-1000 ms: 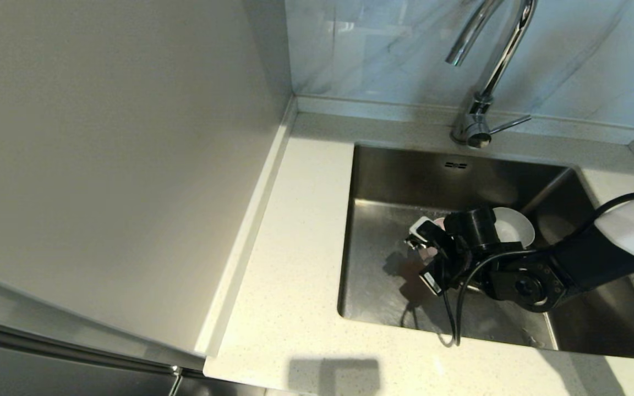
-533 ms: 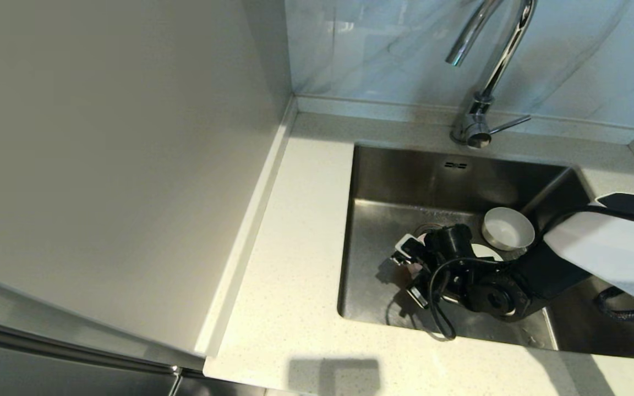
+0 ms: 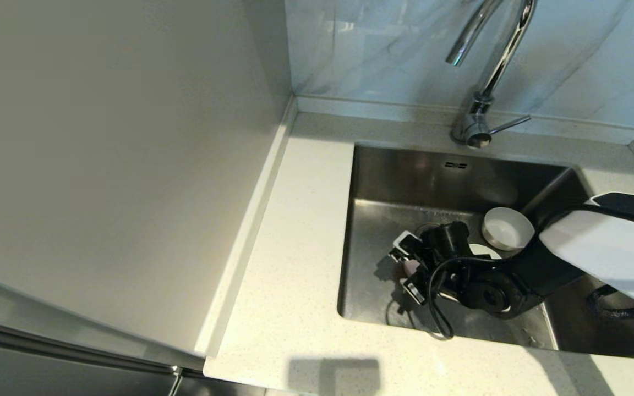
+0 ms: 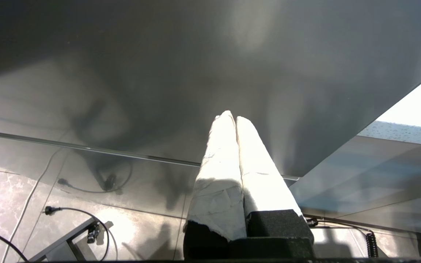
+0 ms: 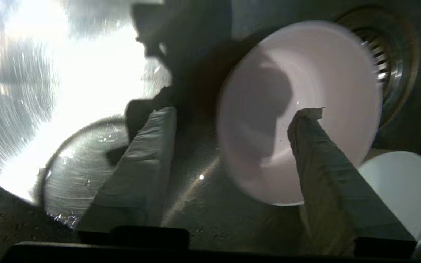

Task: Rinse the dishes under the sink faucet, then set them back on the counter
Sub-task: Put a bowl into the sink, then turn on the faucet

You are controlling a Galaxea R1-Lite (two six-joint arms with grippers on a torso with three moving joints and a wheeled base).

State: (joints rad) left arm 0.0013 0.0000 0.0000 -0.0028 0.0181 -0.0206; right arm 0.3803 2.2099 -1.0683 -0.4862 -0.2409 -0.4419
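Deep in the square steel sink (image 3: 383,181), right gripper (image 5: 232,117) jaws apart astride one pale pink bowl (image 5: 320,91), head-hidden; white bowl (image 3: 507,226) at two o'clock.

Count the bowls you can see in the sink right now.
3, all on the sink floor: the pink bowl by the drain, under the open right claw; a white bowl beside it, mostly hidden; another pale bowl toward the back.

Three small bowls lie in one sink (image 3: 383,181): one pale pink (image 5: 298,109), one white (image 3: 507,228), one grey-white (image 5: 400,186); one faucet (image 3: 485,71), two pincers
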